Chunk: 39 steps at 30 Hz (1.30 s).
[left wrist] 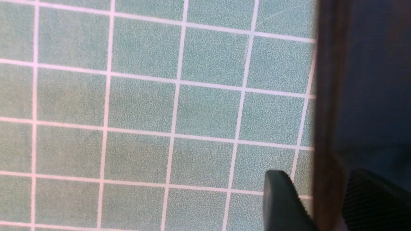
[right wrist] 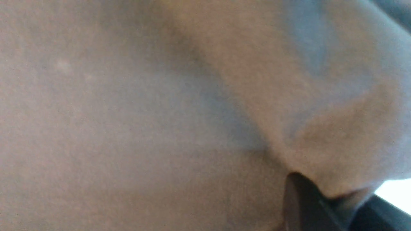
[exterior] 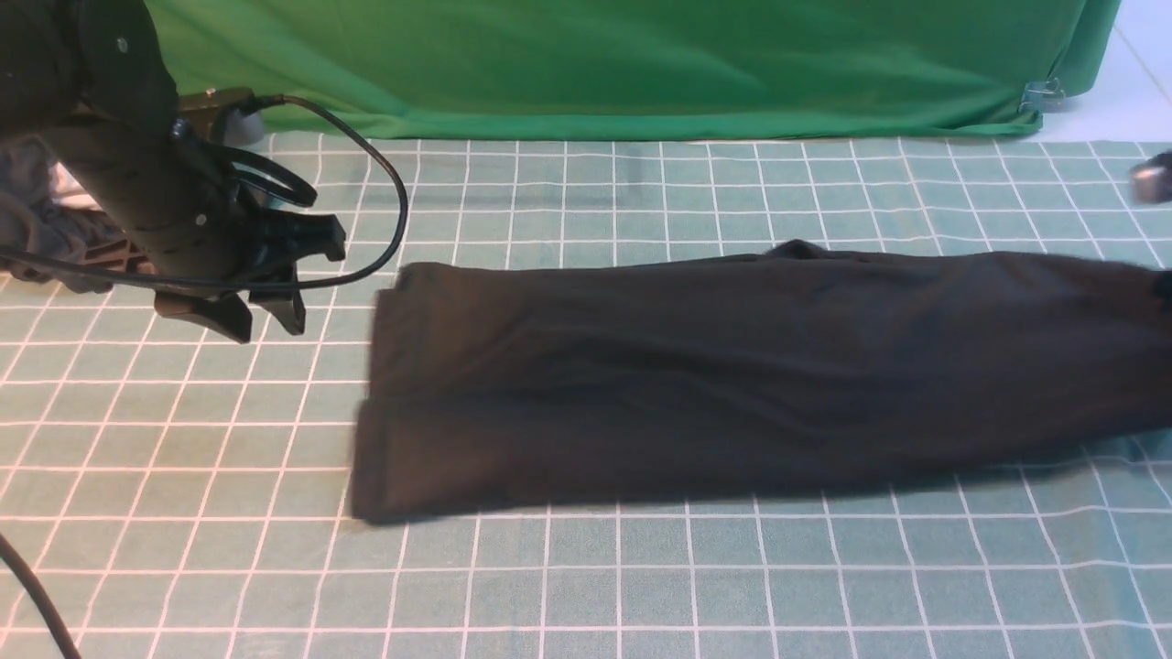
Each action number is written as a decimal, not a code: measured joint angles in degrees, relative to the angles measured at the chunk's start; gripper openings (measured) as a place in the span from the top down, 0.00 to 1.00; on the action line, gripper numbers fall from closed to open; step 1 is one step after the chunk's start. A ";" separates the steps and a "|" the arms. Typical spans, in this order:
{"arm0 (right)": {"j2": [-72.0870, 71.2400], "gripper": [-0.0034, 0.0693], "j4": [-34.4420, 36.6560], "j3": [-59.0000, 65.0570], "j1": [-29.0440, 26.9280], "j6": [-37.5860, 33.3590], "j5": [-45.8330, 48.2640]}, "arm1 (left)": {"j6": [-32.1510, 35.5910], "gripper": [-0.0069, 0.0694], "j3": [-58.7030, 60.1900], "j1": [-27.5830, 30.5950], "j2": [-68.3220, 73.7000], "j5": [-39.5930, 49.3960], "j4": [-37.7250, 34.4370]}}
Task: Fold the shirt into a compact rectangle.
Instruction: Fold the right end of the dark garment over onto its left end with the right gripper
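Front view: shirt (exterior: 732, 384) lies as long folded band across counter (exterior: 586, 567), right end running off frame. My left pincer (exterior: 265, 328) hangs jaws apart just beside left hem; I judge it's idle, not taking that end.

Left wrist view: fingers (left wrist: 279, 202) spread, nothing held, dark shirt edge close by.

Right wrist view: fabric fills frame. Right pincer (right wrist: 340, 195) looks clamped on shirt fold, I reckon pulling that end along.

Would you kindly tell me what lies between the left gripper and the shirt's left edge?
Only bare checked tablecloth separates the left gripper from the shirt, as the front view shows; a black cable loops above that stretch.
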 joint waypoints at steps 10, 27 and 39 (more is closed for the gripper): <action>-10.07 0.85 1.71 0.00 -3.30 5.64 0.52 | 3.69 0.72 0.00 0.00 0.00 -0.45 -0.21; -13.62 0.86 13.59 0.00 36.41 18.47 -15.75 | 3.69 0.86 0.00 0.00 0.00 -4.79 -1.04; -2.38 0.85 14.67 0.05 54.10 19.04 -38.18 | 3.69 0.86 0.00 0.00 0.00 -6.08 -1.04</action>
